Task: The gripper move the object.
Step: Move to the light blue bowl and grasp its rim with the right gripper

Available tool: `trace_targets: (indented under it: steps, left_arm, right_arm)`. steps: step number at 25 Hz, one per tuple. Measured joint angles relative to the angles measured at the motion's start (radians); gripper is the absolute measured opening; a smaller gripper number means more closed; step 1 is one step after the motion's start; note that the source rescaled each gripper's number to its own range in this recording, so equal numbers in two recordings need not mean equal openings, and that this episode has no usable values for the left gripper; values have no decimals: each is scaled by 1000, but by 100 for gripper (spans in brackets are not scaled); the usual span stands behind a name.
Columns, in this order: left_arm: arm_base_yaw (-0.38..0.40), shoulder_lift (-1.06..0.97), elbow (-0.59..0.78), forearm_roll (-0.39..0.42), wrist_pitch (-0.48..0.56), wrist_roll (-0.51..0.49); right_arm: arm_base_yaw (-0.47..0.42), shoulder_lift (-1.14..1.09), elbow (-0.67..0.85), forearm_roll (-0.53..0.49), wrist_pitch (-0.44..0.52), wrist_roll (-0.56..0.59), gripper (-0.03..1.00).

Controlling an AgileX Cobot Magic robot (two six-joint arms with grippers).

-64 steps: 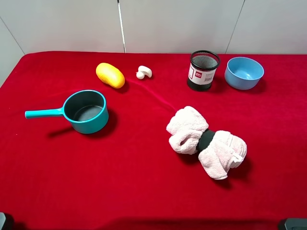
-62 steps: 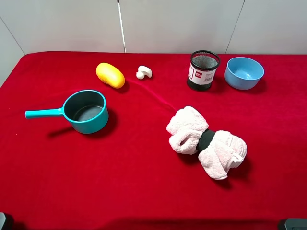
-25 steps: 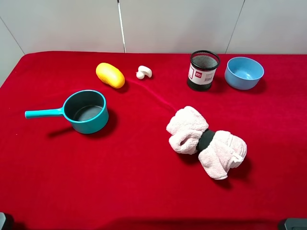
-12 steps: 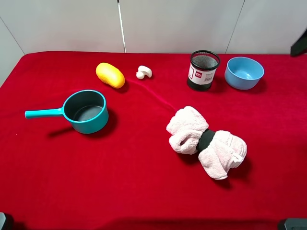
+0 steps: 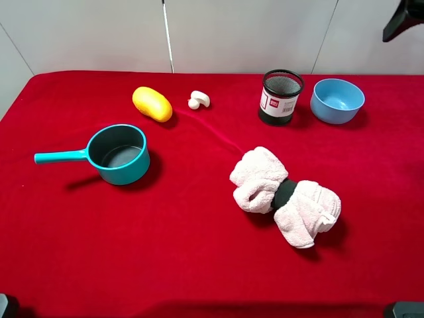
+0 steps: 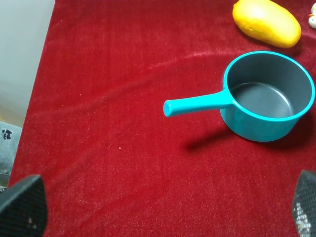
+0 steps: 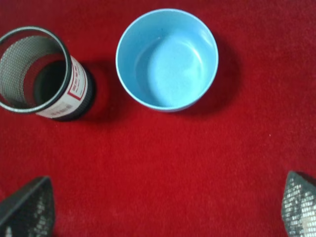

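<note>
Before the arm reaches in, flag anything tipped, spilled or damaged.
Nothing spilled or tipped: light-blue bowl, mesh pen cup and saucepan stand upright and empty. Only a crease in the red cloth near the rolled towel.

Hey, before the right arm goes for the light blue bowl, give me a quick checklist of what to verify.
1. Light-blue bowl upright and empty: ok.
2. Right gripper open wide: ok.
3. Gap between bowl and mesh pen cup: ok.
4. Bowl between the fingers: not ok, it lies ahead of them.
5. Height above the bowl's rim: cannot tell.
</note>
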Motion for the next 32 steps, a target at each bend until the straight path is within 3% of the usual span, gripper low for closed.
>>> trace_targets:
  steps: [11, 32]
  left_arm:
    - [0, 0, 0, 0, 0, 0]
    - [0, 0, 0, 0, 0, 0]
  right_arm:
    - [-43, 272, -211, 8, 46, 0, 100]
    - [-104, 652, -367, 16, 64, -71, 100]
